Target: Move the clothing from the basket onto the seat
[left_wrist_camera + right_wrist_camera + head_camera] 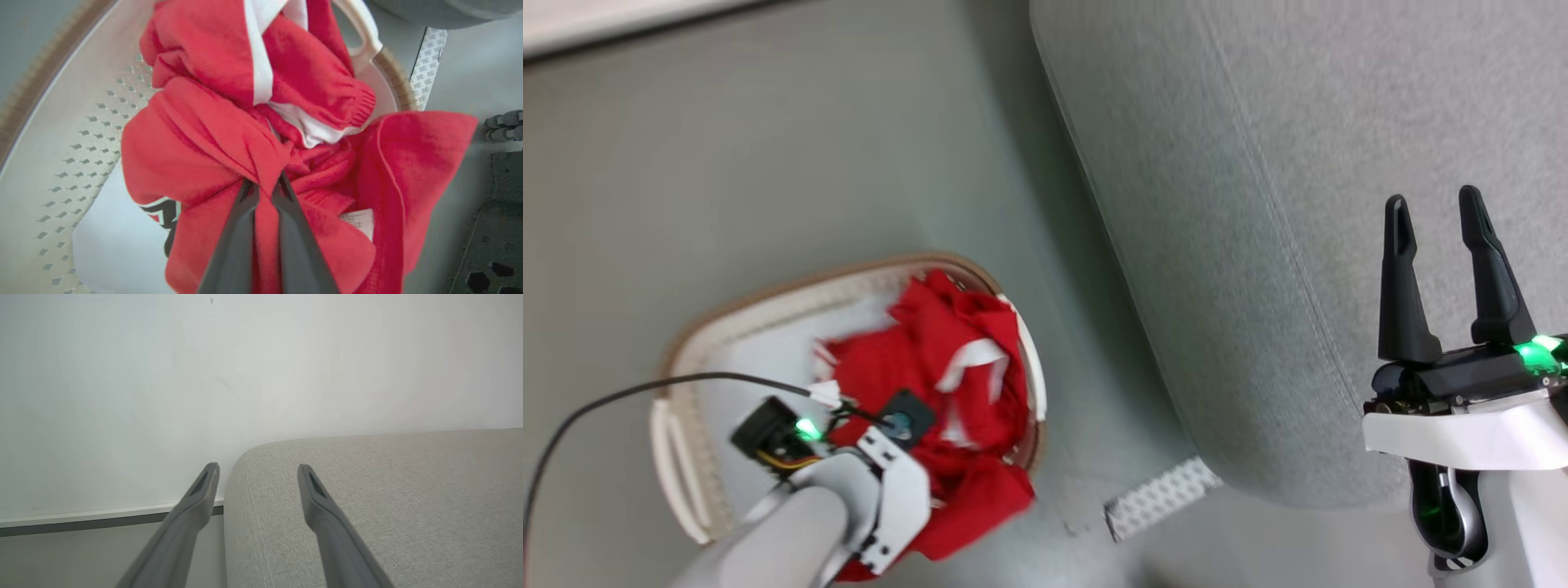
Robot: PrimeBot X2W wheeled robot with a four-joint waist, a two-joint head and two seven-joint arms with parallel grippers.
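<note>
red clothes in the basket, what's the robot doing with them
The robot is starting to lift laundry out. Its left claw is shut on a bunched fold of the red clothing, which is still in the basket, with part of it spilling over the rim. The right claw is open and empty, held near the grey seat. None of the clothing is on the seat yet.
</note>
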